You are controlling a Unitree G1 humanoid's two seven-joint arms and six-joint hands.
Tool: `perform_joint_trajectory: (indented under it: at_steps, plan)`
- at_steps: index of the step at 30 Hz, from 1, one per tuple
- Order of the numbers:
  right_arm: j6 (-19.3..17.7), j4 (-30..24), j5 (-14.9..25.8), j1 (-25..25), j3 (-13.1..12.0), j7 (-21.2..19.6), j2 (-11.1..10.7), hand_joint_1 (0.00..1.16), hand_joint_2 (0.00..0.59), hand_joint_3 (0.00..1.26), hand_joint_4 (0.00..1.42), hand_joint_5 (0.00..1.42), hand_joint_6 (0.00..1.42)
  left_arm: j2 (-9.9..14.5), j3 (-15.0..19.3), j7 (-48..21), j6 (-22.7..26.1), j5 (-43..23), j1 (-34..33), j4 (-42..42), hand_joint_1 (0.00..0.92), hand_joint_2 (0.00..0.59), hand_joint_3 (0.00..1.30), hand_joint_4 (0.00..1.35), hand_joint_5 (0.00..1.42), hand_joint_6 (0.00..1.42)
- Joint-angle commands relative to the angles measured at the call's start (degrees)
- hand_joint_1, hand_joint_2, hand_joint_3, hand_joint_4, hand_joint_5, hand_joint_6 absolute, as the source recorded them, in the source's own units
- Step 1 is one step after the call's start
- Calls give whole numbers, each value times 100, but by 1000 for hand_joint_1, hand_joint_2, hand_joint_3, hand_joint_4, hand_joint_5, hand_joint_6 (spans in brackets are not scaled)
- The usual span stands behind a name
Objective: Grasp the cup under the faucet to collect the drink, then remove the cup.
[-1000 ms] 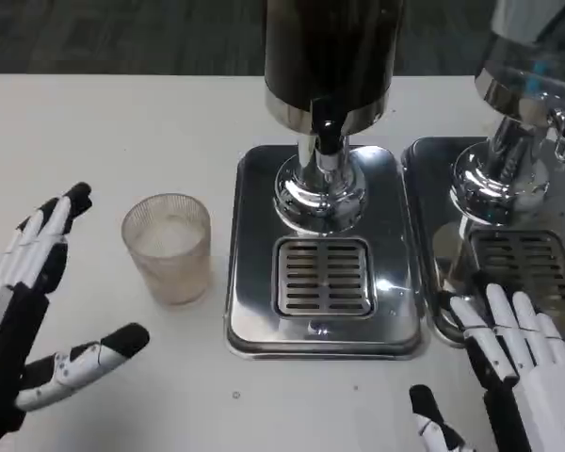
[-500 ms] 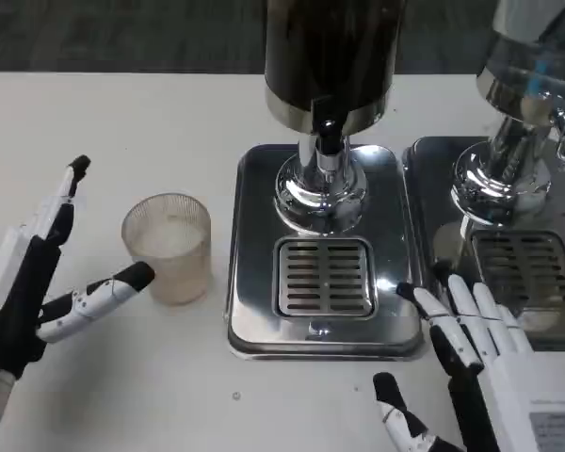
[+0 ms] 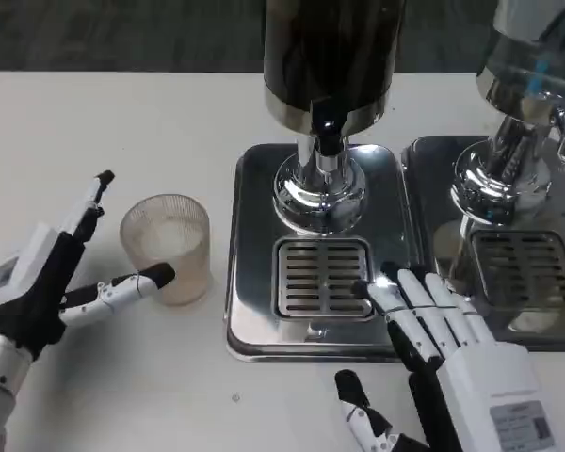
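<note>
- While the ribbed translucent cup (image 3: 166,248) stands upright on the white table (image 3: 122,122), it sits to the left of the steel drip tray (image 3: 254,320), not under the faucet (image 3: 327,134).
- The left hand (image 3: 52,282) is beside the cup on its left, fingers spread and nothing gripped; its thumb tip (image 3: 158,276) reaches the front of the cup's wall, and whether it actually touches cannot be told.
- The upper fingers (image 3: 92,200) of that hand point up and to the right, clear of the cup's rim.
- The right hand (image 3: 443,353) hovers palm down at the tray's front right corner, fingers apart and holding nothing; its fingertips (image 3: 386,287) overlap the right edge of the slotted grate (image 3: 315,278).
- The dark drink dispenser (image 3: 331,52) stands at the back of the tray on a chrome pedestal (image 3: 318,193), its faucet above the grate.
- A second dispenser (image 3: 532,56) with its own chrome base (image 3: 497,184) and tray (image 3: 546,264) stands just beside the first, on the right.
</note>
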Motion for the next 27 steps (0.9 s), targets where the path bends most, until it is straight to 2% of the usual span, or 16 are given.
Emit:
perform_joint_trajectory:
  at_steps: [1,8,27]
  plan:
    - [21,36,34,-65,26,-61,6,465,436,238,105,93,156,31,-185,-164,131,34,-283,250,217,34,0,0,139,156]
    - [4,74,135,-84,31,-29,3,466,436,243,110,97,161,-92,-319,-289,221,-41,-555,505,218,34,0,0,166,173]
    - [-20,164,425,-142,51,34,5,468,439,263,130,120,179,-420,-488,-292,233,-31,-759,733,246,54,20,28,202,206]
